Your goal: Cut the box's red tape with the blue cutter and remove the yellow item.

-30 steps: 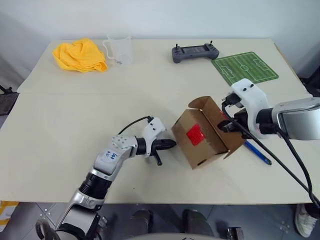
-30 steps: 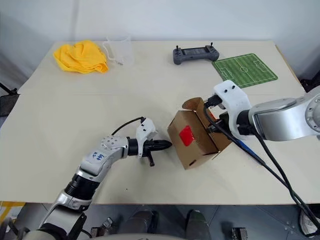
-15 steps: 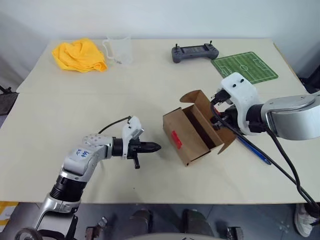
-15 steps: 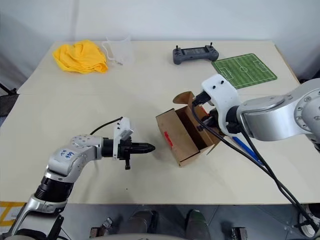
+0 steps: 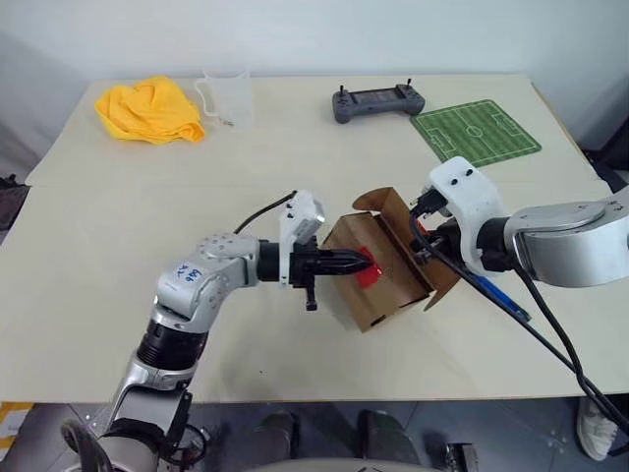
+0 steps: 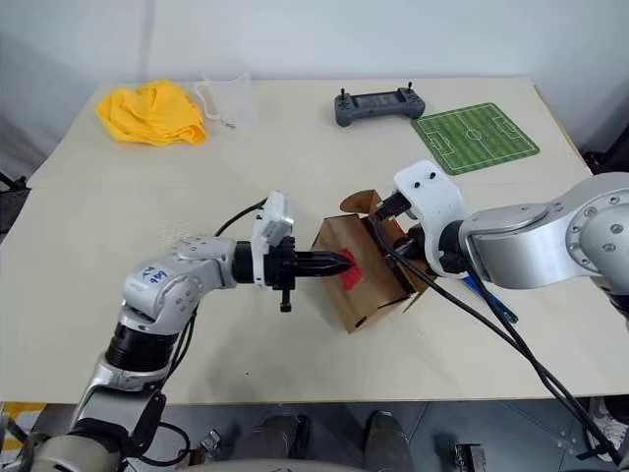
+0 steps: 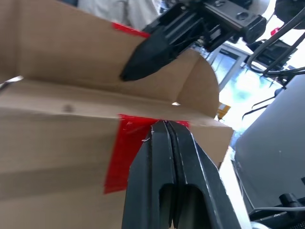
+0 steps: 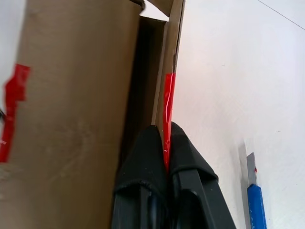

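The box (image 5: 356, 300), a brown carton with its top flaps open, is tilted up off the table. My right gripper (image 8: 165, 131) is shut on one flap, along a strip of red tape (image 8: 167, 102). My left gripper (image 5: 366, 263) is shut and points level at the box's front face, its tips touching the red tape (image 5: 371, 279) there. In the left wrist view the shut fingertips (image 7: 162, 136) rest on the upper edge of the red patch. The blue cutter (image 5: 503, 301) lies on the table behind my right arm. The yellow item is in plain view.
At the far left of the table lies a large yellow cloth (image 5: 147, 106), with a clear measuring jug (image 5: 224, 93) beside it. A grey controller (image 5: 380, 101) and a green football-pitch mat (image 5: 476, 131) sit at the far right.
My left gripper drew back from the box, then rose and came in until its tips touch the red patch. The box turned in my right gripper's hold.
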